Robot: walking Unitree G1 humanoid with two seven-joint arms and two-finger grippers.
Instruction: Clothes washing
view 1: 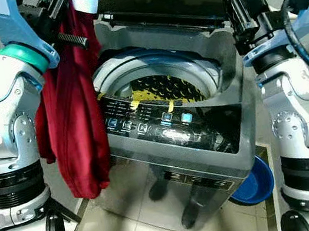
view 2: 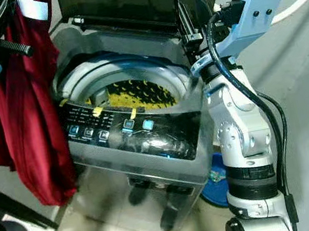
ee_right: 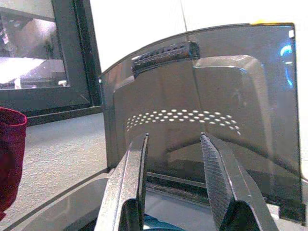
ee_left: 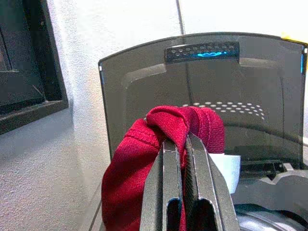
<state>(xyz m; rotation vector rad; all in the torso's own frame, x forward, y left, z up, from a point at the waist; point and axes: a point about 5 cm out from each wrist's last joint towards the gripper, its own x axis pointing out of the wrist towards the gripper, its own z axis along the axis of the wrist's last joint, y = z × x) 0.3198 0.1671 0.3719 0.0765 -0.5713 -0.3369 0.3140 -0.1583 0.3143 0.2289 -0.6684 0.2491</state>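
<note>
A dark red garment point(view 1: 73, 115) with a white label hangs down beside the left side of the top-loading washing machine point(view 1: 174, 124). My left gripper point(ee_left: 182, 144) is shut on its bunched top edge, held high at the machine's left rear corner. The machine's smoked lid point(ee_right: 202, 96) stands open and the drum point(view 1: 161, 87) shows yellow and dark inside. My right gripper point(ee_right: 173, 144) is open with nothing between its fingers, raised at the machine's right rear corner and facing the lid.
A blue basin point(view 1: 253, 185) lies on the floor by the machine's right foot. A grey wall stands behind. A dark window frame point(ee_right: 62, 57) is at the left. Pale floor tiles lie in front of the machine.
</note>
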